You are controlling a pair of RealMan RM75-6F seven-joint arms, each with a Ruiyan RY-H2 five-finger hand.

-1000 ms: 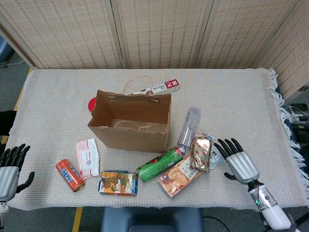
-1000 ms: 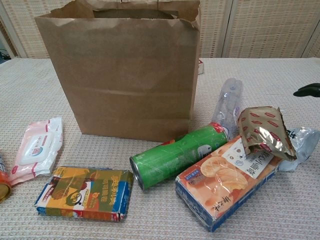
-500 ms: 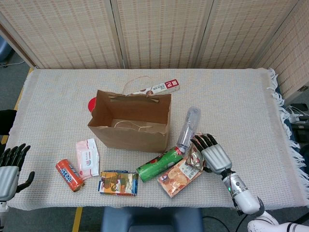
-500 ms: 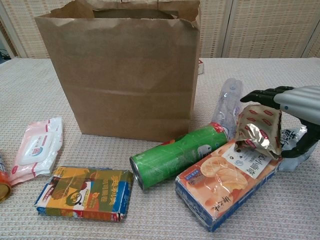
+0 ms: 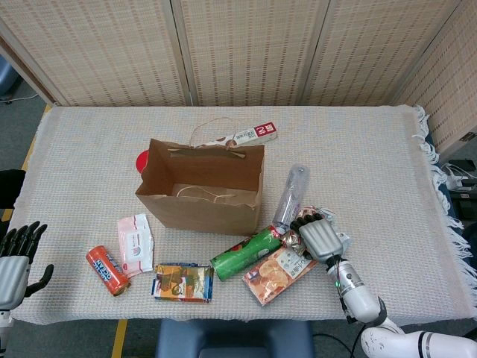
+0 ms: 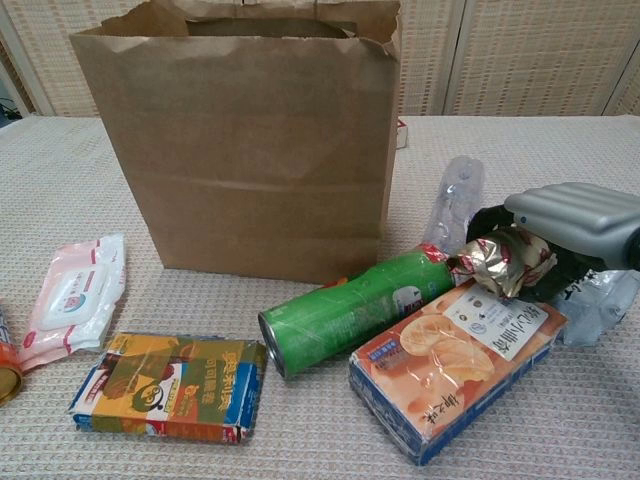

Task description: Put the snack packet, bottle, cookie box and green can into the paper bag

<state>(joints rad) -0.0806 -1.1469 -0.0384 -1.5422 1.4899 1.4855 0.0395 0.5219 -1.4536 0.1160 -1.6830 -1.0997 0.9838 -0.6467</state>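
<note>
Snack packet (image 6: 505, 262), right of bag (image 6: 250, 150), is gripped by right robot hand (image 6: 560, 235); foil judged light, crinkly, slippery — best held mid-body. Left robot hand (image 5: 13, 257) is held open.

Snack packet (image 6: 505, 262) mostly under right robot hand (image 6: 570, 215)

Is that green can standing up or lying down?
Lying down: the green can rests on its side on the table, metal end facing the chest camera.

On the cloth-covered counter (image 5: 358, 149), the open brown paper bag (image 5: 203, 186) stands upright. Right of it, the robot's right hand (image 5: 319, 237) closes its fingers (image 5: 305, 224) over the shiny snack packet (image 5: 295, 240), beside the clear plastic bottle (image 5: 292, 192), the green cylindrical can (image 5: 246, 253) and the orange cookie box (image 5: 274, 274). The left hand (image 5: 15, 257) hangs at the counter's left edge with its fingers apart.
</note>
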